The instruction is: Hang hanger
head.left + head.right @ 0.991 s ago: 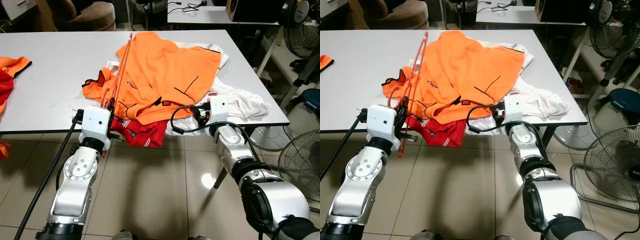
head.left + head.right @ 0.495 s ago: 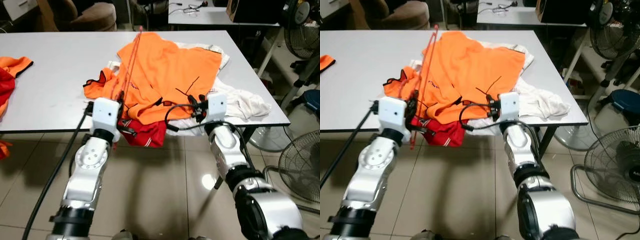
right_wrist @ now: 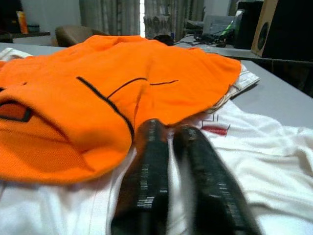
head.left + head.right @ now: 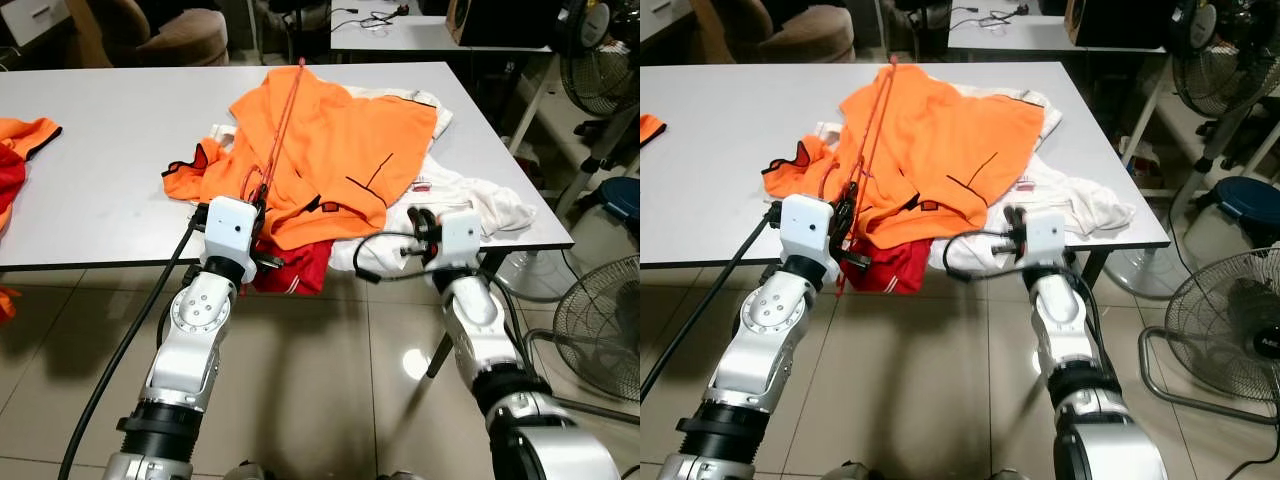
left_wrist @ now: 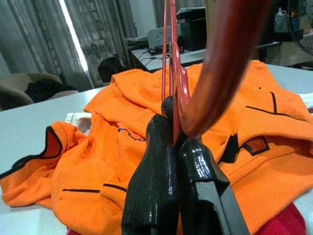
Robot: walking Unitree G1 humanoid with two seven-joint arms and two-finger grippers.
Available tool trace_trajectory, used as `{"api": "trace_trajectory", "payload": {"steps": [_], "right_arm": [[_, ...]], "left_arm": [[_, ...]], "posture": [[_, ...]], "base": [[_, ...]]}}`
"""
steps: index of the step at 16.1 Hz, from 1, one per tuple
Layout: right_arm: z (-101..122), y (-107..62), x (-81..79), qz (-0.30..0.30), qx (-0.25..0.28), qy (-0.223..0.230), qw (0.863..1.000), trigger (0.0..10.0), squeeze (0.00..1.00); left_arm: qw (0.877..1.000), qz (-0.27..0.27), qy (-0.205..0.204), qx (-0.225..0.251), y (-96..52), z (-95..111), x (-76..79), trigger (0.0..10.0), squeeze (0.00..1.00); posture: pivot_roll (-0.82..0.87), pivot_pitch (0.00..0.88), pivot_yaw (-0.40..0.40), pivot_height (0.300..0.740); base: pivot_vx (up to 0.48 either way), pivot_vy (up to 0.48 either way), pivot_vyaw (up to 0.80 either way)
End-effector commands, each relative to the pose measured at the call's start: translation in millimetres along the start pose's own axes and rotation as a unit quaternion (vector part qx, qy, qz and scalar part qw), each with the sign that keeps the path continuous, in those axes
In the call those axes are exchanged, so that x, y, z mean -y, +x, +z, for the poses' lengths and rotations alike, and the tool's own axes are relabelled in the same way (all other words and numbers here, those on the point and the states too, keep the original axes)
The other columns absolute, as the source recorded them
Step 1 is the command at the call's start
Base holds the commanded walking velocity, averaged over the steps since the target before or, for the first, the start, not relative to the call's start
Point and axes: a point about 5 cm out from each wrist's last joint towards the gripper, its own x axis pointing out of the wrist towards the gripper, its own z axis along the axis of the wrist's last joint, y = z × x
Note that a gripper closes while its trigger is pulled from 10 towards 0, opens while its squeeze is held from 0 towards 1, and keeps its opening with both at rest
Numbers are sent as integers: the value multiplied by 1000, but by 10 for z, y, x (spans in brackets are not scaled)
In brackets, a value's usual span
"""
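Left gripper (image 5: 183, 161) clamped on thin red wire hanger (image 4: 283, 130), long axis running away across orange polo shirt (image 4: 340, 150) on white table (image 4: 100, 150). Right gripper (image 3: 173, 147) nearly closed, holding nothing, over white garment (image 4: 490, 205).

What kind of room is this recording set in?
Probably an office or lab workspace, not a lived-in home: a large white table piled with shirts, a second desk strewn with cables, standing fans on a tiled floor.

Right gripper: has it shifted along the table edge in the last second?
Yes. The right gripper has moved rightward along the table edge, off the orange shirt onto white cloth.
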Motion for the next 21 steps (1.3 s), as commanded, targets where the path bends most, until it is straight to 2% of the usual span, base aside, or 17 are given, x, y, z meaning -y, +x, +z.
{"api": "trace_trajectory", "payload": {"steps": [1, 2, 4, 6, 7, 8, 10, 12, 14, 16, 18, 20, 21], "right_arm": [[80, 6, 12, -1, 17, 7, 1000, 10000, 1000], [77, -36, 31, -13, 20, 3, 1000, 10000, 1000], [143, -262, 41, -40, 52, -26, 997, 10000, 1000], [369, -519, -64, -28, 109, -64, 992, 10000, 1000], [492, -680, -112, -24, 127, -67, 989, 10000, 1000], [515, -759, -104, -30, 132, -67, 989, 10000, 1000], [456, -888, -36, -69, 113, -45, 990, 10000, 1000], [370, -916, -21, -111, 85, 21, 990, 10000, 1000], [273, -888, -30, -116, 51, 50, 991, 10000, 1000], [219, -845, -69, -92, 37, 52, 994, 10000, 1000], [246, -743, -168, -43, 35, 42, 998, 10000, 1000], [251, -693, -193, -27, 30, 37, 998, 10000, 1000], [230, -633, -220, -11, 11, 24, 1000, 10000, 1000]], "left_arm": [[1000, -1, 23, 10, 4, 34, -18, 10000, 0], [1000, 4, 26, 10, -17, 31, -49, 10000, 0], [999, 40, 27, 15, -106, 42, -185, 10000, 0], [997, 77, 19, 23, -240, 105, -225, 10000, 0], [995, 91, 9, 25, -337, 140, -200, 10000, 0], [995, 93, 5, 21, -380, 139, -169, 10000, 0], [996, 90, 4, 15, -442, 122, -114, 10000, 0], [996, 81, 21, 11, -451, 90, -102, 10000, 0], [996, 85, 24, 3, -398, 66, -93, 10000, 0], [995, 97, 3, -10, -412, 21, -97, 10000, 0], [991, 134, 8, -22, -438, -1, -167, 10000, 0], [990, 141, 7, -21, -430, 8, -181, 10000, 0], [989, 145, 7, -18, -422, 20, -189, 10000, 0]], "posture": [[-6, 0, 48, 740], [-3, 0, 44, 740], [-11, 0, 40, 740], [-42, 0, 33, 740], [-55, 0, 28, 740], [-57, 0, 26, 740], [-60, 0, 25, 740], [-59, 0, 25, 740], [-52, 0, 18, 740], [-40, 0, 17, 740], [-29, 0, 8, 740], [-28, 0, 7, 740], [-23, 0, 3, 740]], "base": [[0, 0, 0], [0, 0, 0], [0, 0, 0], [0, 0, 0], [0, 0, 0], [0, 0, 0], [0, 0, 0], [0, 0, 0], [0, 0, 0], [139, 0, 0], [480, 0, 0], [480, 0, 0], [480, 0, 0]]}}
